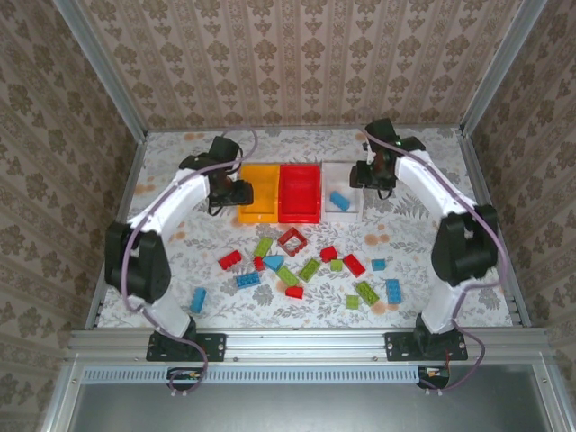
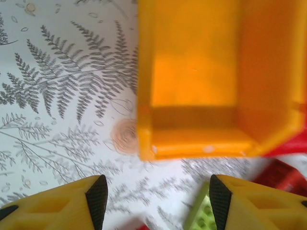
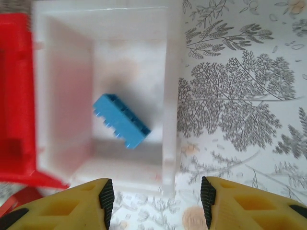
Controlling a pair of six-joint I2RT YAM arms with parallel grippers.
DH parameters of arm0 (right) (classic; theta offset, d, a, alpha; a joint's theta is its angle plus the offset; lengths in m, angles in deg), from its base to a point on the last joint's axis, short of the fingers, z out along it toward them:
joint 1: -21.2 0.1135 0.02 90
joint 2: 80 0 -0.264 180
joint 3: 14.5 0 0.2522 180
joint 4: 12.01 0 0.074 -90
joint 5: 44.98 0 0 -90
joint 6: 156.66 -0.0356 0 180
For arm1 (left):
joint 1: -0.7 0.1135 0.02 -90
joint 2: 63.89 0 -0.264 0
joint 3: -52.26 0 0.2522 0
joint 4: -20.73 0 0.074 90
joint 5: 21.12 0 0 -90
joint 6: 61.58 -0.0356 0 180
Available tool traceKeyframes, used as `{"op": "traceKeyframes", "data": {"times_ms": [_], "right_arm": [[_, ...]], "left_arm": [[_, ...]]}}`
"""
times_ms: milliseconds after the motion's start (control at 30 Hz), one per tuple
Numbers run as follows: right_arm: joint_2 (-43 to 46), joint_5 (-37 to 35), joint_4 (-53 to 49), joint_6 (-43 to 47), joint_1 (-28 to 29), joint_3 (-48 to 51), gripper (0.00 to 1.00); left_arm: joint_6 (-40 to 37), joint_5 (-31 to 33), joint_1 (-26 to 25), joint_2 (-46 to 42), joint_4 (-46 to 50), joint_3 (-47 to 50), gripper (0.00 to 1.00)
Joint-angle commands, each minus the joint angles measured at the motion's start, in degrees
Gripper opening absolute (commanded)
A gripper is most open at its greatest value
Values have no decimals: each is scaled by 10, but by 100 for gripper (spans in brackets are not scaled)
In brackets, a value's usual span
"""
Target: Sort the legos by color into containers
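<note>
As a blue brick (image 3: pixel 121 120) lies in the white bin (image 3: pixel 172 96), blue likely belongs there. Both the left end effector (image 2: pixel 158 199) and the right end effector (image 3: pixel 157 196) gape empty.

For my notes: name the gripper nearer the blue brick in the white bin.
Right. The right gripper hangs at the white bin holding the blue brick; the left gripper is by the orange bin, beyond the red bin.
</note>
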Motion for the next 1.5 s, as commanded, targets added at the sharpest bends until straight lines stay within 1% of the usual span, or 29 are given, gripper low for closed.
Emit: {"op": "traceKeyframes", "data": {"times_ms": [0,100,167,233,300,400,533,833,1033,1233,1333,1467], "right_arm": [[96,45,41,0,38,89,55],[181,110,116,14,87,203,55],[233,137,159,13,121,265,57],[265,156,190,1,144,307,58],[285,168,204,-16,156,337,60],[296,179,208,-28,166,356,61],[299,183,204,-28,170,362,61],[298,171,187,-26,169,359,60],[296,164,185,-29,169,358,58],[296,154,186,-32,168,360,56],[297,155,189,-33,167,358,55],[304,161,202,-30,167,356,55]], "left_arm": [[-14,-30,-58,-46,-18,55,59],[-43,-48,-119,-59,-48,91,58],[-53,-51,-151,-42,-55,95,59],[-59,-37,-172,-14,-54,89,60],[-61,-12,-184,18,-50,76,61],[-65,5,-187,52,-56,61,62],[-82,1,-187,92,-58,38,61],[-100,-27,-187,151,-70,7,48],[-102,-33,-189,170,-76,3,33],[-107,-27,-194,161,-76,13,24],[-108,-20,-197,149,-76,20,16],[-102,-10,-200,107,-64,27,10]]}}
